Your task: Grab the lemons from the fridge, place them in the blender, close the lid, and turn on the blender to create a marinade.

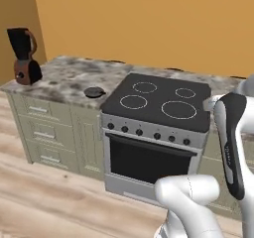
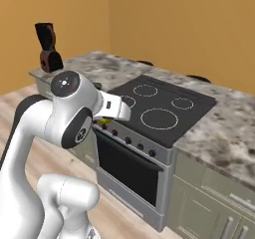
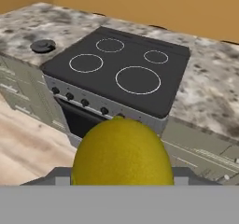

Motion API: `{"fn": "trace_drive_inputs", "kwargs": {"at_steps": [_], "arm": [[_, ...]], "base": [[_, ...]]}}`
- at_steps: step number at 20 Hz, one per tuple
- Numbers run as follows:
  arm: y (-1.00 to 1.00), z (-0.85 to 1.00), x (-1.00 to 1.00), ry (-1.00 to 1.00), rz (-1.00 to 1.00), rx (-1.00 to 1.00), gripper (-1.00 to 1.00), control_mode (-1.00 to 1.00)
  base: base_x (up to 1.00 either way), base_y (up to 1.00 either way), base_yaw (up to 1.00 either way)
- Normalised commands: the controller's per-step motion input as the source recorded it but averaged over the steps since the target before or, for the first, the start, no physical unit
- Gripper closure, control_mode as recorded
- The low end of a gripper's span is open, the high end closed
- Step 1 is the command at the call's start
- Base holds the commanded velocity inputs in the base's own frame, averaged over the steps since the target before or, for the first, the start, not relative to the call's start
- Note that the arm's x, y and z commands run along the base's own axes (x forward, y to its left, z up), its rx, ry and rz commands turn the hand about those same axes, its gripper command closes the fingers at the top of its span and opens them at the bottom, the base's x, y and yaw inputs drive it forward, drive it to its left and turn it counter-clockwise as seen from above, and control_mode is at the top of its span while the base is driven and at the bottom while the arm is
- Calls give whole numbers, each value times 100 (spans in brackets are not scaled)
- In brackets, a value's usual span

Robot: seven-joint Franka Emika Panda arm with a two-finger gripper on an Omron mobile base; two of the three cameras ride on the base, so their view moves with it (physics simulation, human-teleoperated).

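Lemon (image 3: pixel 122 152) gripped in end effector (image 3: pixel 122 178), above floor before stove (image 3: pixel 122 73) front edge.

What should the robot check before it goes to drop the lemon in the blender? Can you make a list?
1. Lemon in the gripper: ok, it sits big and yellow right at the hand.
2. Blender upright on the counter: ok, standing at the far left end.
3. Lid off the blender: ok, it lies on the counter beside the stove.
4. Blender close enough to reach: not ok, the stove and the lid lie between the hand and the blender.
5. Second lemon already in the blender: cannot tell, the jar is dark.
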Motion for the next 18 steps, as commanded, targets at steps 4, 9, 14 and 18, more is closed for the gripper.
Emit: {"fn": "trace_drive_inputs", "kwargs": {"at_steps": [4, 9, 14, 18], "arm": [[0, 0, 0, 0, 0, 0, 100, 100], [0, 0, 0, 0, 0, 0, 100, 100], [0, 0, 0, 0, 0, 0, 100, 100], [0, 0, 0, 0, 0, 0, 100, 100]], "base": [[83, 100, 0], [80, 100, -5], [88, 100, -14], [89, 100, -33]]}}
